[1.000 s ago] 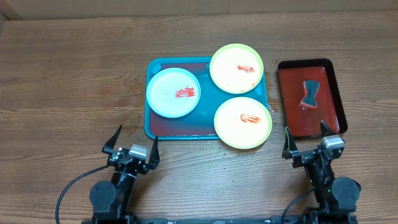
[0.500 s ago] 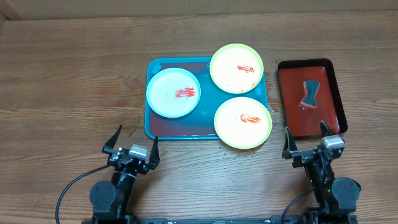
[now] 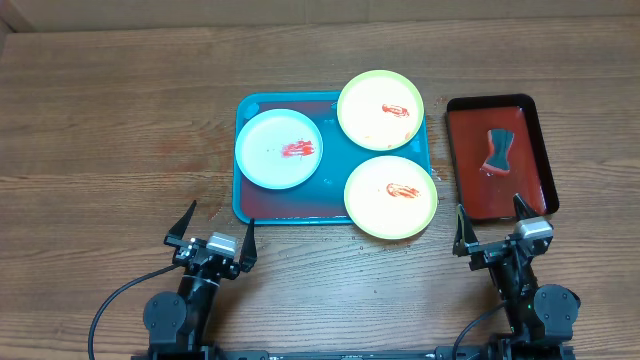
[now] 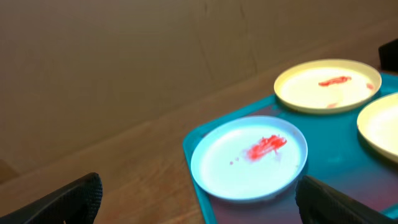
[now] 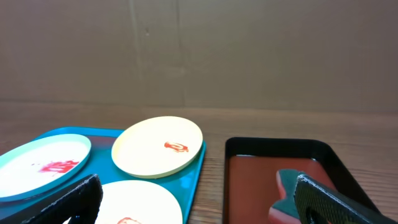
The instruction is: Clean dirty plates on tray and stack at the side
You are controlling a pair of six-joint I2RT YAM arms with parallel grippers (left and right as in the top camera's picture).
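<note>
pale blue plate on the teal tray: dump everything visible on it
The pale blue plate is round and looks like smooth plastic with a shallow raised rim. A red smear sits just right of its centre in the overhead view, with a few faint specks beside it. The plate lies flat, face up, in the left half of the teal tray, resting on the tray floor. It stands apart from the far yellow-green plate and the near yellow-green plate. Nothing lies on it.
</note>
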